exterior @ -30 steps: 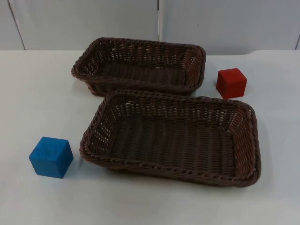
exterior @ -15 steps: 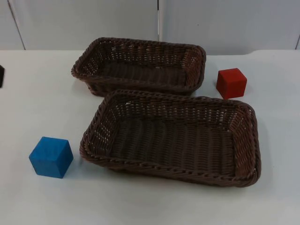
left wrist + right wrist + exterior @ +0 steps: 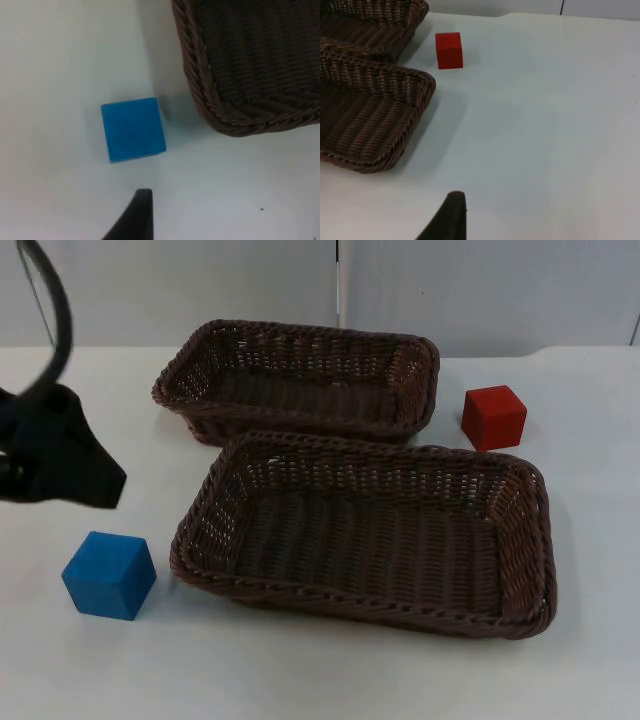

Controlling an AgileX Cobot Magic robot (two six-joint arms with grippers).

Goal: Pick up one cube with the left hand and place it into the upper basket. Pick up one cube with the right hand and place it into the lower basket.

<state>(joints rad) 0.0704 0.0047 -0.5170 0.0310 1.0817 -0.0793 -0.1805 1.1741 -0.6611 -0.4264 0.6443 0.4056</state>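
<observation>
My left gripper (image 3: 95,485) hangs over the white table top (image 3: 330,670) at its left side, above and just behind the blue cube (image 3: 109,575), which sits flat on the table near the left end of the lower dark-brown woven wicker basket (image 3: 365,535). Looking along that gripper, I see the blue cube (image 3: 133,129) lying just beside the rounded corner of the lower basket (image 3: 240,65), apart from it, with one black fingertip (image 3: 137,215) of mine short of the cube and not touching it. Whether this pincer stands wide or narrow I cannot tell. The upper dark-brown woven wicker basket (image 3: 300,380) lies behind the lower one, the two rims almost meeting, and both hold nothing. The red cube (image 3: 493,417) rests on the table to the right of the upper basket, just behind the far right corner of the lower one. From my right wrist I see that red cube (image 3: 449,50) well ahead, beside the baskets' ends, the lower basket (image 3: 370,120) nearer and the upper basket (image 3: 375,25) farther. One black fingertip (image 3: 451,217) of my right gripper shows there over bare table, far from the cube; its opening too I cannot tell, and that arm waits.
</observation>
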